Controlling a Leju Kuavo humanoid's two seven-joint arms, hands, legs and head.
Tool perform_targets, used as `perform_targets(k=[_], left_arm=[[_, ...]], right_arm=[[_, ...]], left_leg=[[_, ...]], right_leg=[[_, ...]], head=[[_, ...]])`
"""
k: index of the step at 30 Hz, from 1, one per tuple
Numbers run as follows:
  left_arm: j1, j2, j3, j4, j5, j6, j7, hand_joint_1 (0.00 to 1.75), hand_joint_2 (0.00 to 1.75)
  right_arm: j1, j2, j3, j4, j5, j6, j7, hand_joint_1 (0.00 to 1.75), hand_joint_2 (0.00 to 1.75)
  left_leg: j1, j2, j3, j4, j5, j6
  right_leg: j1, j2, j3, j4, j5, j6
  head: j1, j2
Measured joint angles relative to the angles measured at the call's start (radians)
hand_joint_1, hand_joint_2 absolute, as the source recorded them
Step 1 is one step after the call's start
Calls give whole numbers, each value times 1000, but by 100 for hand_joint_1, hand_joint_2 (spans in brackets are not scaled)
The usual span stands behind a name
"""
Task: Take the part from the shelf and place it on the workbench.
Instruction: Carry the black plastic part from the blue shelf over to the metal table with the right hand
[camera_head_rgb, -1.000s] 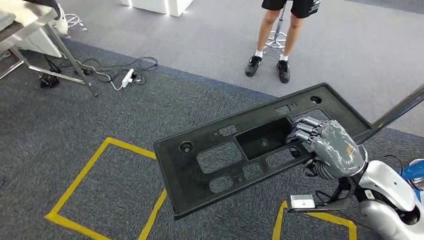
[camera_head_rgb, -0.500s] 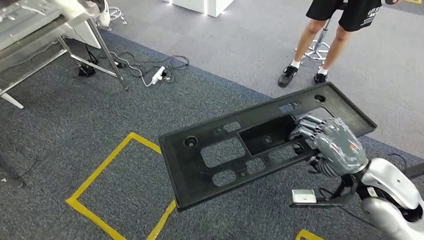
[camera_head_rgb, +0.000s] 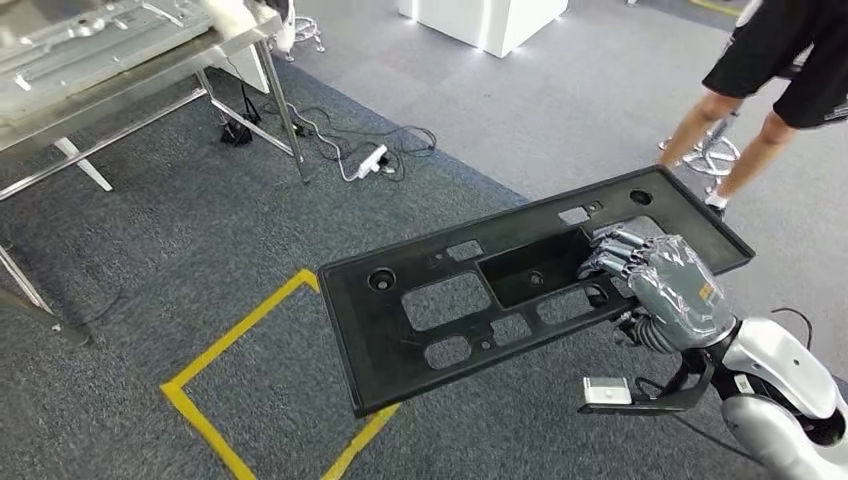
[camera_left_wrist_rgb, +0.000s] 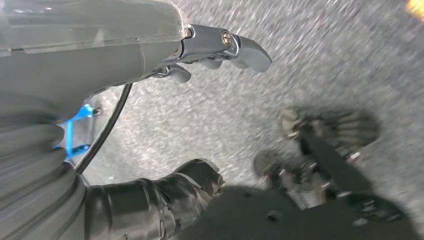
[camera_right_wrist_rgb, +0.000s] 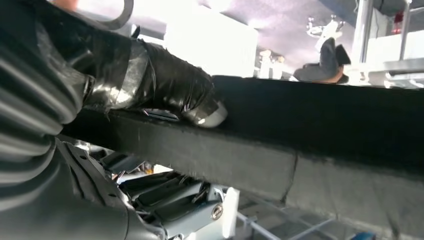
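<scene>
The part (camera_head_rgb: 372, 338) is a long black plastic panel with several cut-outs, held flat above the carpet. My right hand (camera_head_rgb: 668, 290) grips it near its right end, fingers hooked into the central recess. In the right wrist view the thumb (camera_right_wrist_rgb: 167, 85) presses on the panel's edge (camera_right_wrist_rgb: 325, 115). The steel workbench (camera_head_rgb: 130, 62) stands at the far left, with grey metal sheets on top. In the left wrist view my left hand (camera_left_wrist_rgb: 100, 55) hangs over the carpet, thumb and fingers apart, holding nothing.
A power strip with tangled cables (camera_head_rgb: 372, 160) lies on the carpet by the workbench legs. Yellow floor tape (camera_head_rgb: 240, 330) marks a square below the part. A person (camera_head_rgb: 770, 90) stands at the far right beside a stool base (camera_head_rgb: 700, 155). A white cabinet (camera_head_rgb: 480, 20) stands behind.
The camera has turned left: the workbench has come further into view and the person has slid to the right edge. The part stays in my right hand's grip.
</scene>
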Motion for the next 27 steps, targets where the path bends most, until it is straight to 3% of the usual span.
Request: perform_targets(k=[1, 3, 5, 6, 9, 10, 12, 13, 15, 17, 19, 20, 21, 22, 24, 25, 26, 27], left_arm=[[-2, 0, 0, 0, 0, 0, -1, 0, 175], [-5, 0, 0, 0, 0, 2, -3, 0, 175], [-4, 0, 0, 0, 0, 3, -4, 0, 175], [-3, 0, 0, 0, 0, 3, -4, 0, 175], [1, -2, 1, 1, -1, 4, -5, 0, 175], [2, -3, 1, 1, -1, 4, -6, 0, 175], [3, -4, 1, 2, -4, 4, -7, 0, 175], [4, -3, 1, 1, -6, 4, -7, 0, 175], [2, -2, 2, 1, -10, 6, -7, 0, 175], [-3, -2, 2, 0, -13, 7, -8, 0, 175], [-6, -2, 2, 0, -15, 8, -10, 0, 175], [-4, -2, 2, 0, -16, 8, -10, 0, 175], [-2, -2, 2, 0, -17, 8, -10, 0, 175], [1, -2, 2, 0, -17, 8, -10, 0, 175], [7, -1, 2, 0, -17, 9, -10, 0, 175], [8, -1, 2, 0, -18, 9, -10, 0, 175], [8, -1, 2, 0, -19, 9, -10, 0, 175], [7, -1, 2, 1, -19, 9, -10, 0, 175]], right_arm=[[0, 0, -4, 0, -1, 3, 1, 175, 175], [4, -2, -9, 0, -2, 7, 1, 175, 175], [8, -2, -12, 1, -2, 8, 1, 175, 175], [10, -3, -15, 1, -2, 8, 1, 175, 175], [15, -6, -25, 3, -2, 9, 1, 175, 175], [16, -8, -28, 3, -3, 10, 1, 175, 175], [11, -13, -35, 4, -3, 17, 2, 175, 175], [6, -15, -39, 4, -3, 23, 4, 175, 175], [-5, -19, -45, 4, -5, 35, 13, 175, 175], [-14, -24, -49, 4, -8, 48, 19, 175, 175], [-23, -30, -52, 5, -12, 59, 24, 175, 175], [-25, -34, -54, 5, -13, 62, 27, 175, 175], [-26, -37, -56, 6, -15, 63, 29, 175, 175], [-27, -40, -58, 7, -15, 63, 30, 175, 175], [-27, -45, -61, 10, -16, 64, 30, 175, 175], [-28, -47, -62, 11, -16, 64, 31, 175, 175], [-30, -50, -63, 13, -17, 66, 31, 175, 175], [-33, -52, -65, 15, -17, 67, 31, 175, 175]], left_leg=[[1, -10, 9, -3, -5, 5], [0, -36, 27, -3, -20, 11], [-1, -64, 54, -2, -41, 10], [-1, -78, 70, -2, -52, 9], [-1, -118, 104, 8, -92, -1], [1, -130, 107, 9, -103, -8], [2, -145, 110, 14, -107, -18], [2, -135, 109, 24, -103, -21], [-1, -80, 79, 87, -90, -32], [4, -23, 1, 197, -111, -48], [13, -10, -78, 273, -168, -58], [16, -9, -100, 273, -184, -61], [17, -6, -109, 247, -178, -61], [17, 1, -106, 197, -145, -59], [13, 38, -94, 87, -28, -48], [8, 55, -88, 55, 15, -40], [4, 64, -85, 40, 38, -33], [1, 59, -81, 38, 35, -26]], right_leg=[[-2, 25, -42, 62, -16, 0], [-2, 47, -133, 170, -74, 2], [-1, 50, -181, 179, -105, 5], [-1, 54, -187, 143, -87, 6], [1, 101, -181, -16, 83, -1], [4, 110, -178, -42, 122, -7], [8, 94, -165, -54, 127, -20], [7, 84, -152, -63, 126, -27], [3, 64, -119, -85, 118, -37], [1, 41, -85, -102, 102, -41], [-2, 18, -54, -108, 79, -37], [-3, 6, -37, -108, 66, -35], [-5, -5, -19, -109, 51, -33], [-5, -16, 1, -109, 36, -30], [-4, -36, 34, -111, 6, -21], [-2, -45, 48, -114, -6, -14], [1, -54, 61, -117, -15, -7], [2, -59, 74, -117, -16, 2]], head=[[0, 0], [0, 0], [0, 0], [0, 0], [0, 0], [0, 0], [1, 0], [1, 0], [-3, 0], [-7, 0], [-7, 0], [-7, 0], [-8, 0], [-7, 0], [-7, 0], [-7, 0], [-7, 0], [-7, 0]])
